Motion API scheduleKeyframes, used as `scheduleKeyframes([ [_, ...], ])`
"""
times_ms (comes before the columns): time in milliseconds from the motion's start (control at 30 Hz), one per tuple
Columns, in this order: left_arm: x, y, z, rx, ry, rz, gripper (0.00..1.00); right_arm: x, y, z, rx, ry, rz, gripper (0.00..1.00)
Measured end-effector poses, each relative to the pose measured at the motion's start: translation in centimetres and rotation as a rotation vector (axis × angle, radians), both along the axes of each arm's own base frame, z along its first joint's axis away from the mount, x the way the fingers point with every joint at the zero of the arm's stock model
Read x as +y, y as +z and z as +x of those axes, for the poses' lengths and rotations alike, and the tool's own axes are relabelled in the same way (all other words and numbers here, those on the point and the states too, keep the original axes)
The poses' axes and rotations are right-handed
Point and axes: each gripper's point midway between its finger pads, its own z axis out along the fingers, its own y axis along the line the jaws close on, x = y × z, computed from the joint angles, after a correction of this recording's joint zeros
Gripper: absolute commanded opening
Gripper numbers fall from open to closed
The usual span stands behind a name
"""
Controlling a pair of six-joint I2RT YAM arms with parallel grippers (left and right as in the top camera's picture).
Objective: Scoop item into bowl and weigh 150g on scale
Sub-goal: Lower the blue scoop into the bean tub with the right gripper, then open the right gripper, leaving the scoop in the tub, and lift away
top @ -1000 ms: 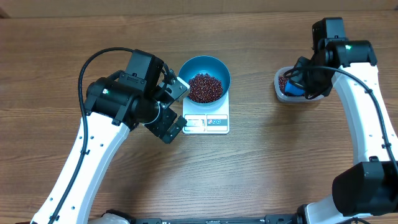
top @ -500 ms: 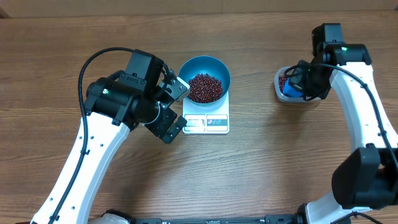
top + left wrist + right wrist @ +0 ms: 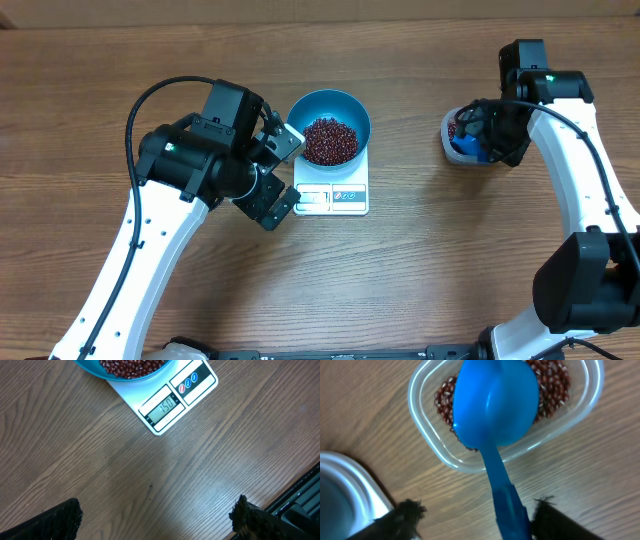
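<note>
Overhead: bowl (image 3: pixel 329 101) overhangs scale (image 3: pixel 350 198); left tool (image 3: pixel 287 171) just beside.

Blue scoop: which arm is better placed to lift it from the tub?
Right. The right gripper stands open around the handle of the scoop, by the tub; the left gripper hovers beside the scale.

Blue bowl (image 3: pixel 303 110) holding red-brown beans (image 3: pixel 329 140) sits on white scale (image 3: pixel 346 198), display (image 3: pixel 165 408) reading 150

A wooden table (image 3: pixel 420 280) carries a white scale (image 3: pixel 336 197) near centre and a clear tub (image 3: pixel 449 150) at two o'clock.
</note>
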Motion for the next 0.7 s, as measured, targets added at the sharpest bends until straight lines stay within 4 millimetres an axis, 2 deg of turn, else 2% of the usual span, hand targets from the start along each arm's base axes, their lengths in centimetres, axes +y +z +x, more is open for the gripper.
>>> scheduleKeyframes([
  [500,0.0,0.0,0.0,0.0,0.0,0.0,0.99,-0.8,0.1,0.0,-0.001,-0.024,-0.02,1.0],
  [700,0.0,0.0,0.0,0.0,0.0,0.0,0.99,-1.7,2.4,1.4,-0.074,-0.035,-0.066,1.0],
])
